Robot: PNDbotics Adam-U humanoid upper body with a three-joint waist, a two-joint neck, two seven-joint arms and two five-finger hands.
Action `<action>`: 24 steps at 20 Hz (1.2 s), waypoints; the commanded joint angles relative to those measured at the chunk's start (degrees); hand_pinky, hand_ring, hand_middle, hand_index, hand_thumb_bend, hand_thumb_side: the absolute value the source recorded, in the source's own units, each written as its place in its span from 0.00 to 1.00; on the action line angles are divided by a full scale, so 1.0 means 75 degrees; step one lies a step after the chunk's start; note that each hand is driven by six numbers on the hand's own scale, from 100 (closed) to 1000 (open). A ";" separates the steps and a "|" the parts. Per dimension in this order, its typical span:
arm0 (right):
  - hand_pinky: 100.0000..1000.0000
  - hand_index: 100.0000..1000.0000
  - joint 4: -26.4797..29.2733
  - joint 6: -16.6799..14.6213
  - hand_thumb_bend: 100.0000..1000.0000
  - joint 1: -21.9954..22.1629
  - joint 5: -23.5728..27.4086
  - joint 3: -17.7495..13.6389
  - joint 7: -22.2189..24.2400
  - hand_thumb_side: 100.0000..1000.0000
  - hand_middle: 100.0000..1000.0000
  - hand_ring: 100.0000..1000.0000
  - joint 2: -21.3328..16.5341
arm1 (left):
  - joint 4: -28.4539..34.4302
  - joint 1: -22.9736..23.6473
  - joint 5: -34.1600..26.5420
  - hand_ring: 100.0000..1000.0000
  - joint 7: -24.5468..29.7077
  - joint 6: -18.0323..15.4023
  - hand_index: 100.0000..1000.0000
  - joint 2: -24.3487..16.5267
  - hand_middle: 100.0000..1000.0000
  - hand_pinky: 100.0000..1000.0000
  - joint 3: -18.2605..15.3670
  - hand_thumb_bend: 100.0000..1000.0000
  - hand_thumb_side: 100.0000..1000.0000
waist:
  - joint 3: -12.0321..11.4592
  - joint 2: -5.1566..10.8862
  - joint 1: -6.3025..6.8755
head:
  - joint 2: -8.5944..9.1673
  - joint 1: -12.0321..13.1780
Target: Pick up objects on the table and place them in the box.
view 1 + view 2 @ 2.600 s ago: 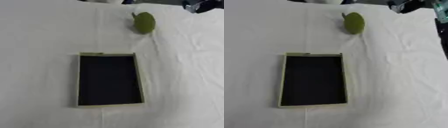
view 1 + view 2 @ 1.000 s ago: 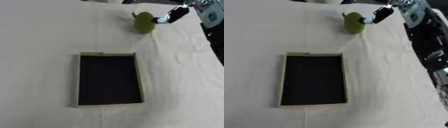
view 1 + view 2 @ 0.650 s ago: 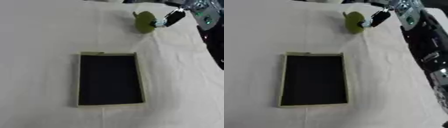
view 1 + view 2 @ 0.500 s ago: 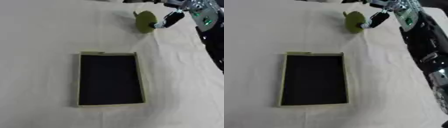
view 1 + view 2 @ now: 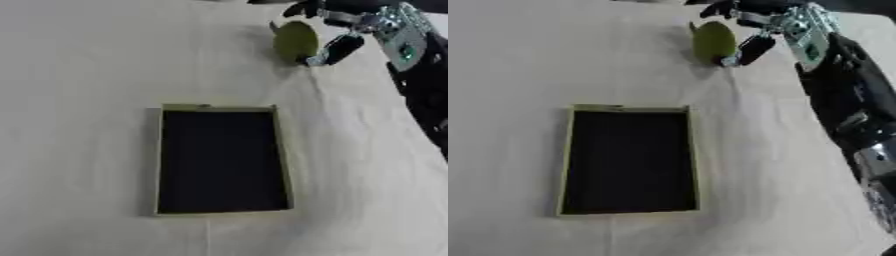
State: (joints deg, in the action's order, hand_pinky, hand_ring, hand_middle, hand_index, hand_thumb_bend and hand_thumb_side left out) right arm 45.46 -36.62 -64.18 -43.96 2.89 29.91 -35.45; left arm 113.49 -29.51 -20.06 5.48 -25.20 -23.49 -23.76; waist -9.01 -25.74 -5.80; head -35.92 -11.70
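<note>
The right hand [image 5: 337, 30] reaches the green rounded object [image 5: 295, 40] at the far right of the tabletop [image 5: 79, 75], fingers curling around it from the far side and right, the thumb at its near right edge; the grasp has not yet closed. The box [image 5: 222, 160] lies open and empty, well apart toward the near centre. A sound grasp needs both sides enclosed before lifting. The right eye view shows more of the forearm's length.

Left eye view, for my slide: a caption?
Right hand reaching around the green object, beyond the empty box.
</note>
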 commanded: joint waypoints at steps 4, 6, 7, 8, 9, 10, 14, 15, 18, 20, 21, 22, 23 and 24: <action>0.89 1.00 -0.0035 -0.2046 0.23 -0.0100 -0.0226 -0.0056 0.1838 0.29 0.96 1.00 -0.0094 | 0.0147 -0.0131 -0.0045 0.63 0.0067 -0.0003 0.69 -0.0085 0.54 0.55 -0.0027 0.00 0.47 | -0.0050 0.0123 0.0011 | 0.0143 -0.0049; 0.88 1.00 -0.0059 -0.2046 0.25 -0.0094 -0.0376 -0.0120 0.1683 0.32 0.96 1.00 -0.0109 | 0.0147 -0.0141 -0.0055 0.63 0.0075 0.0002 0.69 -0.0084 0.54 0.55 -0.0023 0.00 0.47 | -0.0060 0.0116 0.0006 | 0.0143 -0.0049; 0.88 1.00 -0.0078 -0.2046 0.25 -0.0093 -0.0467 -0.0153 0.1593 0.34 0.95 1.00 -0.0117 | 0.0147 -0.0145 -0.0060 0.63 0.0082 0.0003 0.69 -0.0083 0.54 0.55 -0.0018 0.00 0.47 | -0.0063 0.0114 0.0005 | 0.0146 -0.0048; 0.88 1.00 -0.0102 -0.2046 0.24 -0.0096 -0.0569 -0.0194 0.1492 0.35 0.95 1.00 -0.0128 | 0.0147 -0.0147 -0.0064 0.63 0.0091 0.0006 0.69 -0.0083 0.54 0.55 -0.0013 0.00 0.47 | -0.0066 0.0111 0.0004 | 0.0151 -0.0049; 0.87 1.00 -0.0129 -0.2046 0.25 -0.0102 -0.0676 -0.0234 0.1385 0.38 0.95 1.00 -0.0139 | 0.0147 -0.0147 -0.0067 0.63 0.0101 0.0009 0.69 -0.0083 0.54 0.55 -0.0007 0.00 0.47 | -0.0068 0.0110 0.0002 | 0.0159 -0.0052; 0.87 1.00 -0.0154 -0.2046 0.24 -0.0111 -0.0786 -0.0267 0.1275 0.39 0.95 1.00 -0.0149 | 0.0147 -0.0147 -0.0070 0.63 0.0112 0.0012 0.69 -0.0083 0.54 0.55 -0.0003 0.00 0.47 | -0.0069 0.0109 0.0000 | 0.0166 -0.0057; 0.79 0.99 -0.0233 -0.2046 0.11 -0.0131 -0.1192 -0.0375 0.0829 0.43 0.87 1.00 -0.0141 | 0.0147 -0.0137 -0.0081 0.63 0.0138 0.0023 0.69 -0.0082 0.54 0.55 -0.0001 0.00 0.48 | -0.0071 0.0113 -0.0001 | 0.0170 -0.0073; 0.78 0.97 -0.0242 -0.2046 0.06 -0.0132 -0.1238 -0.0405 0.0711 0.42 0.86 1.00 -0.0134 | 0.0147 -0.0136 -0.0084 0.63 0.0145 0.0025 0.69 -0.0082 0.54 0.55 0.0002 0.00 0.48 | -0.0071 0.0115 -0.0002 | 0.0173 -0.0073; 0.76 0.92 -0.0216 -0.2046 0.00 -0.0138 -0.1289 -0.0467 0.0331 0.41 0.84 1.00 -0.0131 | 0.0147 -0.0133 -0.0093 0.63 0.0165 0.0035 0.69 -0.0082 0.53 0.55 0.0010 0.00 0.48 | -0.0070 0.0120 -0.0003 | 0.0176 -0.0065; 0.75 0.90 -0.0188 -0.2046 0.00 -0.0141 -0.1276 -0.0480 0.0071 0.38 0.84 1.00 -0.0129 | 0.0147 -0.0134 -0.0102 0.63 0.0178 0.0040 0.69 -0.0084 0.53 0.55 0.0019 0.00 0.48 | -0.0071 0.0122 -0.0006 | 0.0183 -0.0064; 0.75 0.90 -0.0185 -0.2046 0.00 -0.0138 -0.1277 -0.0466 -0.0063 0.37 0.83 1.00 -0.0126 | 0.0147 -0.0135 -0.0106 0.63 0.0188 0.0043 0.69 -0.0085 0.53 0.55 0.0026 0.00 0.48 | -0.0072 0.0124 -0.0009 | 0.0187 -0.0066; 0.74 0.89 -0.0195 -0.2046 0.00 -0.0135 -0.1280 -0.0444 -0.0195 0.35 0.83 1.00 -0.0120 | 0.0147 -0.0135 -0.0109 0.63 0.0198 0.0045 0.69 -0.0086 0.53 0.54 0.0031 0.00 0.49 | -0.0073 0.0125 -0.0010 | 0.0189 -0.0067; 0.73 0.88 -0.0214 -0.2046 0.00 -0.0131 -0.1283 -0.0418 -0.0334 0.35 0.82 1.00 -0.0117 | 0.0147 -0.0134 -0.0112 0.62 0.0208 0.0049 0.69 -0.0087 0.53 0.54 0.0034 0.00 0.49 | -0.0074 0.0126 -0.0012 | 0.0190 -0.0067; 0.71 0.87 -0.0236 -0.2046 0.00 -0.0128 -0.1304 -0.0392 -0.0463 0.35 0.83 1.00 -0.0118 | 0.0147 -0.0133 -0.0114 0.62 0.0216 0.0051 0.69 -0.0087 0.53 0.54 0.0035 0.00 0.49 | -0.0074 0.0127 -0.0013 | 0.0190 -0.0068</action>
State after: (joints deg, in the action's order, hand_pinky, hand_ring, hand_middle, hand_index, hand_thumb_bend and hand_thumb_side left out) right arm 43.36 -45.39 -64.04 -53.14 0.07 21.15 -34.94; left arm 113.49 -29.82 -20.74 6.79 -24.82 -23.05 -23.43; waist -9.53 -26.14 -6.14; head -35.18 -12.13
